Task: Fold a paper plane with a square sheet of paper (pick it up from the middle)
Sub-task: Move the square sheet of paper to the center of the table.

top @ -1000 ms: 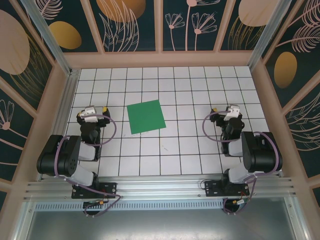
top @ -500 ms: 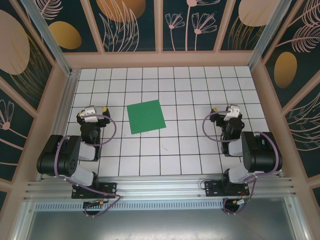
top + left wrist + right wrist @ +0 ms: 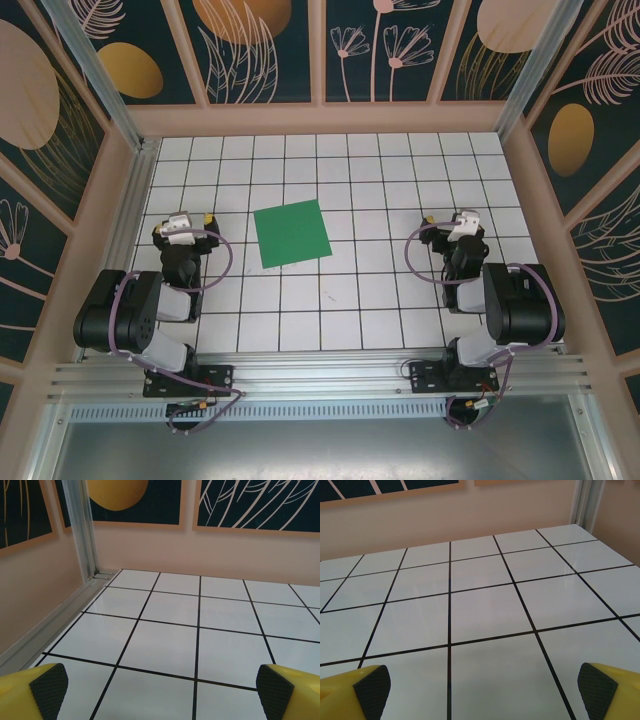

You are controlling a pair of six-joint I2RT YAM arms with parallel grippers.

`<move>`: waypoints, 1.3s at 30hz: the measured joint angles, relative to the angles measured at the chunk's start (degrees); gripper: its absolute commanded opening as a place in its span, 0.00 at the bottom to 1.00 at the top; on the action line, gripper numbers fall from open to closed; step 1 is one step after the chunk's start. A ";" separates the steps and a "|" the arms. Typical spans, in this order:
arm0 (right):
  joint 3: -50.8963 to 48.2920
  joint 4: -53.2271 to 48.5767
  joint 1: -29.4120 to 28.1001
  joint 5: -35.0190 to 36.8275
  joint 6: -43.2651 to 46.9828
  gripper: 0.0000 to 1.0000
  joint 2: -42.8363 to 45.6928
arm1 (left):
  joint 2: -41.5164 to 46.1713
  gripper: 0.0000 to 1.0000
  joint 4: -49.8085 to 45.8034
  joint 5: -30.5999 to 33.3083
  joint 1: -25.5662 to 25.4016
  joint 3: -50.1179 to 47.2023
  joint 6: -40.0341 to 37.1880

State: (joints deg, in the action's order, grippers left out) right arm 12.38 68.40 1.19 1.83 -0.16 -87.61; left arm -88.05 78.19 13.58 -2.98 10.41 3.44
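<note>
Top view, paper: the green sheet of paper (image 3: 291, 233) lies flat and unfolded on the white tiled table (image 3: 350, 300), a little left of the middle, turned slightly askew to the tile lines.
Top view, left arm: the left gripper (image 3: 183, 222) sits low by the table's left side, well apart from the sheet's left edge.
Top view, right arm: the right gripper (image 3: 463, 222) sits low by the right side, farther from the sheet than the left one.
Left wrist view, jaws: spread wide and empty. The black pads (image 3: 49, 690) stand at the two bottom corners with tiles between them. A metal post (image 3: 82, 530) and a pink wall (image 3: 200, 550) stand beyond.
Right wrist view, jaws: spread wide and empty, with tiles between the two pads (image 3: 372, 691) and a pink wall at the far edge.
</note>
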 measured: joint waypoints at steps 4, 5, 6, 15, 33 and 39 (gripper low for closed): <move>1.11 -2.43 -0.09 0.52 -0.20 0.99 0.57 | 0.90 0.98 1.66 1.70 0.04 -1.05 0.26; 2.10 -4.66 -0.22 1.05 -0.22 0.99 1.33 | 2.05 0.98 1.64 2.23 0.04 -1.66 0.37; 3.30 -7.10 -0.42 1.57 -0.24 0.99 2.34 | 3.34 0.99 1.40 2.67 0.04 -2.14 0.48; 20.35 -35.10 -4.70 8.04 -8.28 0.99 14.45 | 21.33 0.98 -20.37 6.64 0.04 5.55 8.35; 63.58 -82.73 -37.18 5.14 -29.64 0.93 -20.48 | 20.92 0.98 -60.59 -12.13 0.04 23.69 32.98; 80.21 -89.79 -44.63 6.27 -30.23 0.93 -35.95 | 20.83 0.99 -66.42 -12.96 0.04 24.11 33.33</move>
State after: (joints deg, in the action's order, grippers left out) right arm 92.60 -21.39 -43.44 8.10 -30.39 -123.57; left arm -67.22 11.77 0.62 -2.94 34.52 36.77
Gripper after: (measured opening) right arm 0.931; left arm 0.985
